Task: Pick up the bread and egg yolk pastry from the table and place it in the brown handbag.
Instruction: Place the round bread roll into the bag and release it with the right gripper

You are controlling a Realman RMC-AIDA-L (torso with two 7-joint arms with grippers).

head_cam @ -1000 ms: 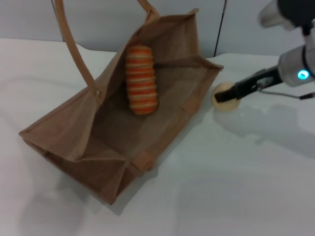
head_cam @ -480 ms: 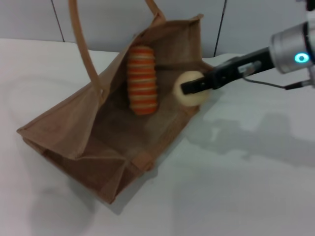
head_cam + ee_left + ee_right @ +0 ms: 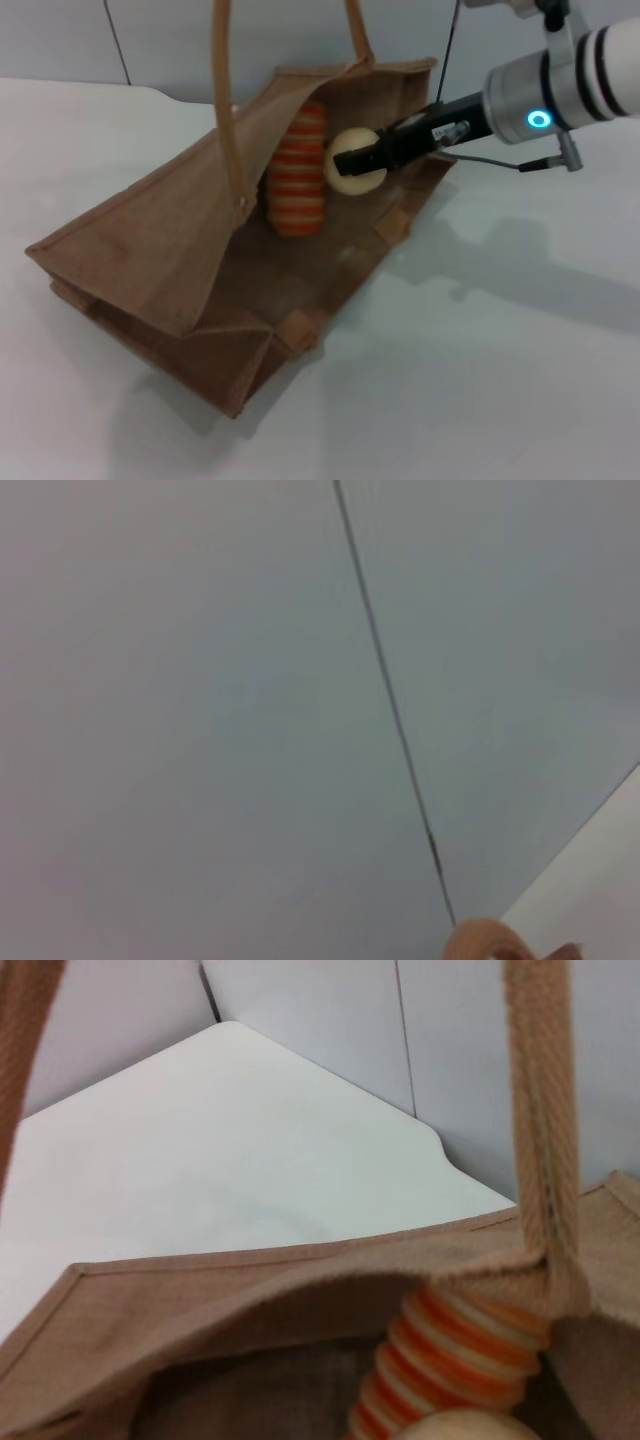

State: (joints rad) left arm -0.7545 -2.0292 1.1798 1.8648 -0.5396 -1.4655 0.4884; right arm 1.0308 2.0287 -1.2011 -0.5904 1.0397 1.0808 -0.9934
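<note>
The brown handbag [image 3: 150, 250] lies tilted on the white table with its mouth open and both tan handles [image 3: 226, 90] pulled upward out of the head view. The bread [image 3: 297, 185], cream with orange stripes, rests inside against the far wall. My right gripper [image 3: 360, 160] reaches in from the right over the bag's mouth, shut on the egg yolk pastry [image 3: 344, 177], which hangs just beside the bread. In the right wrist view the bread [image 3: 440, 1360] and the top of the egg yolk pastry [image 3: 465, 1428] show below the bag rim [image 3: 250, 1270]. My left gripper is out of view.
White table [image 3: 520, 340] spreads around the bag, with a grey panelled wall [image 3: 170, 40] behind. The left wrist view shows only that wall, a corner of the table and a tip of tan handle [image 3: 487, 942].
My right gripper lifted the pastry off the table beside the bag and carried it left, over the bag's mouth. The bag's handles swung right and the bag shifted slightly right.
</note>
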